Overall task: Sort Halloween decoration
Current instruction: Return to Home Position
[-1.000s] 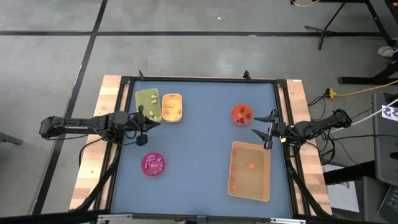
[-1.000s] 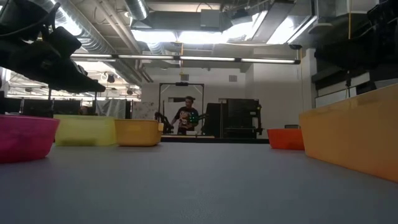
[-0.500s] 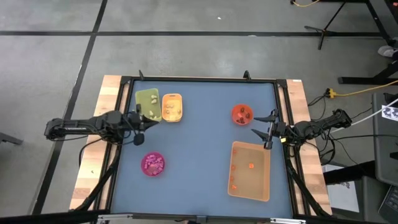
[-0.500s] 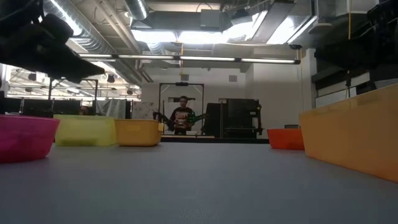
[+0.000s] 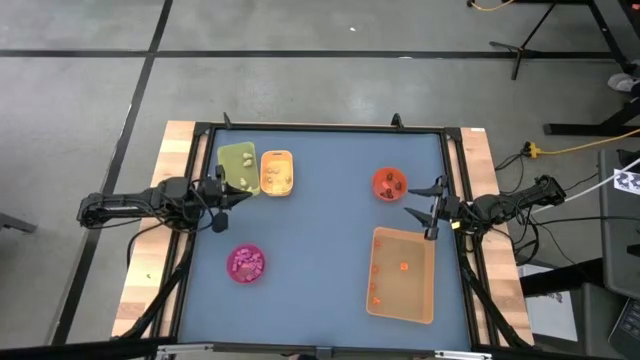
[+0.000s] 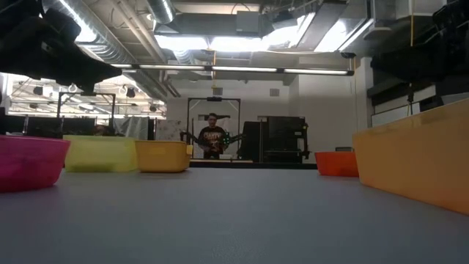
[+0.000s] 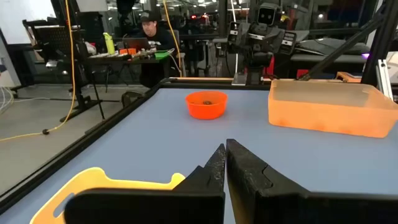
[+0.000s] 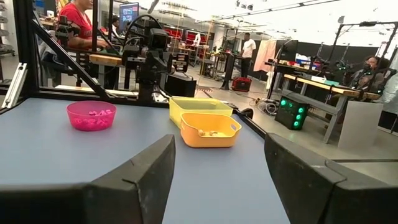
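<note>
Tiny trinkets lie sorted in containers. Cream ones are in the green tray (image 5: 238, 165) and the small orange tray (image 5: 277, 172). Pink ones fill the pink bowl (image 5: 246, 263), dark ones sit in the red bowl (image 5: 389, 184), and orange ones lie in the tan tray (image 5: 402, 273). My left gripper (image 5: 236, 198) (image 7: 225, 149) is shut and empty. It hovers at the table's left edge, near the green tray and small orange tray. My right gripper (image 5: 418, 202) (image 8: 219, 142) is open and empty, between the red bowl and the tan tray.
The middle of the blue table (image 5: 320, 230) holds no objects. A raised black frame (image 5: 320, 128) rims the table. In the low view the pink bowl (image 6: 29, 161) stands nearest on the left and the tan tray (image 6: 418, 158) nearest on the right. A person (image 6: 212, 139) stands far behind the table.
My left gripper has risen a little. My right arm and all containers have stayed put.
</note>
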Robot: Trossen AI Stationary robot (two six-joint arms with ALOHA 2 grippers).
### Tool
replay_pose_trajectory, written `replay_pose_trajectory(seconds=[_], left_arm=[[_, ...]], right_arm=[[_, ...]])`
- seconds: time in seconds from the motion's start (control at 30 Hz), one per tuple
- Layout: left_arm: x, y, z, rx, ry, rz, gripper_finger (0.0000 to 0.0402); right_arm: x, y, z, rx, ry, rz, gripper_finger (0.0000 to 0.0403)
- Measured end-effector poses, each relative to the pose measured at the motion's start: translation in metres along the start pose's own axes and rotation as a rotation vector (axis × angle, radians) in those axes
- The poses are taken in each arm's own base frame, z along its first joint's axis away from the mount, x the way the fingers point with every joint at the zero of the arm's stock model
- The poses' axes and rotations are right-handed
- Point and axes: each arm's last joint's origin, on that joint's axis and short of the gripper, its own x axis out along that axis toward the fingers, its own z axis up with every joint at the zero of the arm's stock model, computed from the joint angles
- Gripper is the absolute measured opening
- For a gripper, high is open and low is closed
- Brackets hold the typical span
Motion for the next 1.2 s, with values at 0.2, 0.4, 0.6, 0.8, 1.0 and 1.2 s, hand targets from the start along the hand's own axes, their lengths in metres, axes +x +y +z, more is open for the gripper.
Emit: replay_pose_trajectory(seconds=[0.2, 0.4, 0.6, 0.8, 1.0, 1.2], left_arm=[[0.0000, 0.0000, 0.0001, 0.000, -0.001, 0.000, 0.0000], [0.0000, 0.0000, 0.0002, 0.000, -0.002, 0.000, 0.0000], [0.0000, 0.0000, 0.0003, -0.001, -0.003, 0.000, 0.0000], [0.0000, 0.0000, 0.0004, -0.001, -0.004, 0.000, 0.0000], [0.0000, 0.0000, 0.0004, 0.000, -0.004, 0.000, 0.0000], [0.0000, 0.0000, 0.0004, -0.001, -0.004, 0.000, 0.0000]], right_arm=[[0.0000, 0.0007, 0.0000, 0.004, -0.005, 0.024, 0.0180], [0.0000, 0.0006, 0.0000, 0.005, -0.004, 0.021, 0.0086], [0.0000, 0.0006, 0.0000, 0.007, -0.004, 0.018, 0.0009], [0.0000, 0.0006, 0.0000, 0.026, -0.003, 0.019, 0.0012], [0.0007, 0.0016, -0.0008, -0.014, 0.004, 0.035, 0.0003], [0.0007, 0.0017, -0.0009, -0.032, 0.004, 0.036, 0.0002]])
